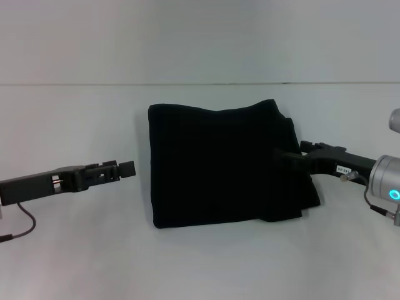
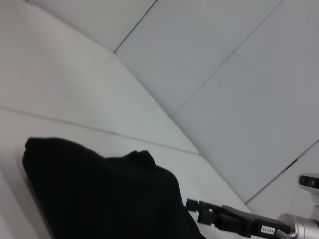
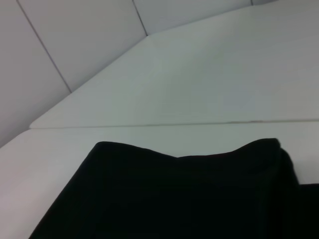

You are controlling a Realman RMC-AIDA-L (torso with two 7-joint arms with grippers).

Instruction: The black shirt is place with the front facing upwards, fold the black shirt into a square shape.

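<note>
Black shirt (image 1: 219, 165): lies folded into a roughly square block at the middle of the white table (image 1: 75, 250); no lettering or label is visible on the exposed surface.
Shirt edges: the far edge sags between two raised corners; the side toward the right arm shows stacked layers that stick out slightly past the top layer.
Right gripper (image 1: 289, 157): at the shirt's right side, its tip against or over the dark cloth; the fingers are open, not gripping the fabric.
Right gripper, left wrist view (image 2: 199, 211): seen just beside the shirt's (image 2: 99, 194) edge, low over the table.
Left gripper (image 1: 124, 169): left of the shirt, apart from it with a strip of table between; finger spacing cannot be told.
Right wrist view: the shirt (image 3: 174, 199) fills the near field, the table beyond it.
</note>
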